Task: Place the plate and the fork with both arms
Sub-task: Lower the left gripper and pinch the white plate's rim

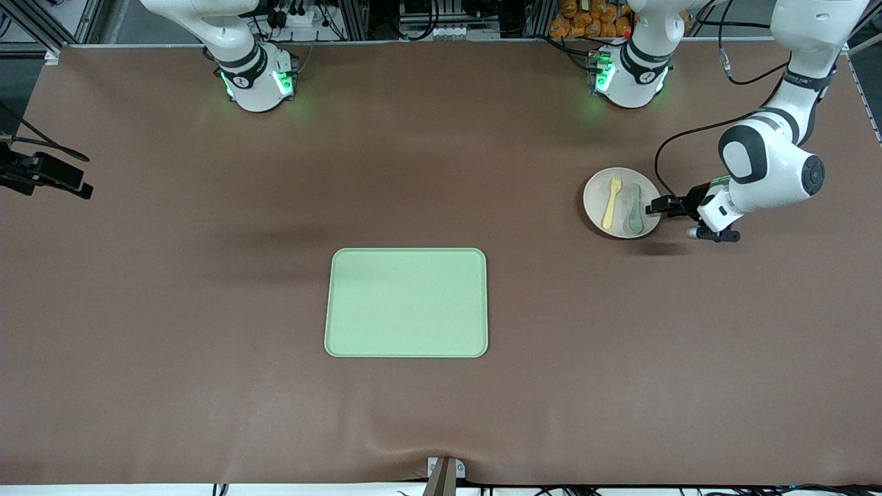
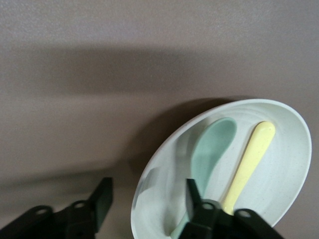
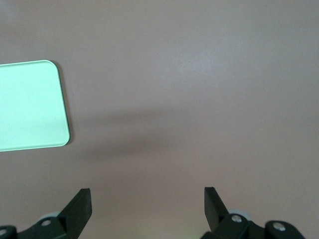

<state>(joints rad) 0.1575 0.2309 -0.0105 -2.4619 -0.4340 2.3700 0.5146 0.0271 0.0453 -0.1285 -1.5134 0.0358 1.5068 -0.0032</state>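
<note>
The speckled off-white plate (image 1: 594,200) lies toward the left arm's end of the table. On it rest the pale yellow fork (image 1: 611,202) and a grey-green spoon (image 1: 633,207), side by side. My left gripper (image 1: 653,207) is low at the plate's edge and straddles the rim. In the left wrist view, one finger is over the plate (image 2: 149,174) next to the spoon (image 2: 214,147) and fork (image 2: 251,159), and the other is outside the rim; the left gripper (image 2: 147,191) is still apart from it. My right gripper (image 3: 147,199) hangs open over bare cloth, holding nothing.
The pale green tray (image 1: 406,303) sits mid-table, nearer to the front camera than the plate; its corner (image 3: 30,104) shows in the right wrist view. My black right gripper (image 1: 41,176) juts in at the right arm's end. A cable (image 1: 661,151) loops beside the plate.
</note>
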